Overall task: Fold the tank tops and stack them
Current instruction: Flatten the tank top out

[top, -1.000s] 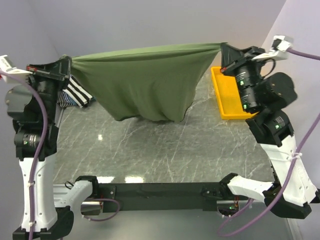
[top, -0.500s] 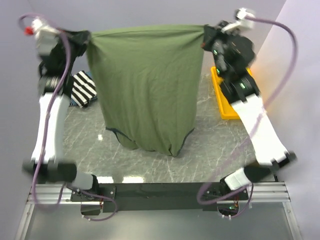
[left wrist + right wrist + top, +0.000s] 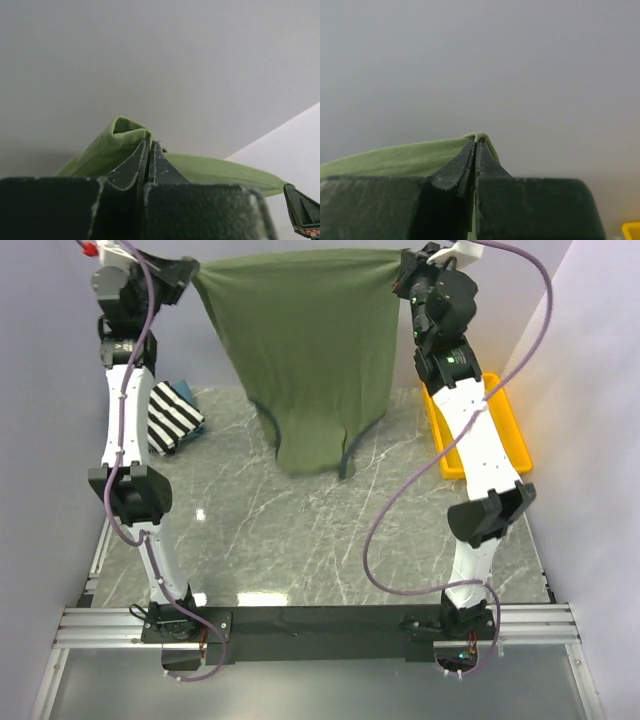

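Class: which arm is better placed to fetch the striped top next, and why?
Probably left: the striped top lies beside the left arm; the right arm stands opposite, by the yellow tray.

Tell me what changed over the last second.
Both arms stretched out toward the far wall, bringing the left gripper and right gripper farther out and closer together. The olive tank top went from a wide, sagging spread to hanging long and narrower. Both grippers stayed shut on its top edge; the striped top and yellow tray did not move.
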Motion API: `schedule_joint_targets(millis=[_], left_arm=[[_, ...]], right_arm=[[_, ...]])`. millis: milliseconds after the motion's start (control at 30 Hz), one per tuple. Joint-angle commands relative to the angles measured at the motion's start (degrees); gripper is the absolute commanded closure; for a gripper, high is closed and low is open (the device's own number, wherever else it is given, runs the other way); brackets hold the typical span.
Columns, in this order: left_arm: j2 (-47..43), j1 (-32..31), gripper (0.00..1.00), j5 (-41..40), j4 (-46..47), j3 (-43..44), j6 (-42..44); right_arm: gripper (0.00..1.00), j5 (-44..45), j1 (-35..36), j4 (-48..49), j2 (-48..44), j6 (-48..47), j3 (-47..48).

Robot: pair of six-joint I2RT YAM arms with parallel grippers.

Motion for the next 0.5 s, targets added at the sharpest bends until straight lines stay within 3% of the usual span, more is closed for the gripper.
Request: schedule_joint_targets(millis=[0,167,300,467], left_arm=[[-9.12,3.01,0.99,3.37,11.86,2.33,-1.76],[-13.6,6.01,0.99,5.66,12.93,-1.43,-5.63],[-19.85,7.06,0.99,6.28,16.71,-15.84,-6.78],[-21.61,7.5,0.99,6.37,11.89,-10.86,-4.68]], right_arm=[[1.0,1.63,-0.17,13.0,-10.03,-2.03,-2.87],[1.0,1.45,-0.09,12.04,-16.17,-0.64,-9.44],[1.0,1.54,-0.17,18.27,-24.35,0.6,-24.82],[1.0,2.15,-0.26,18.8,-29.71,-0.8,-27.48]])
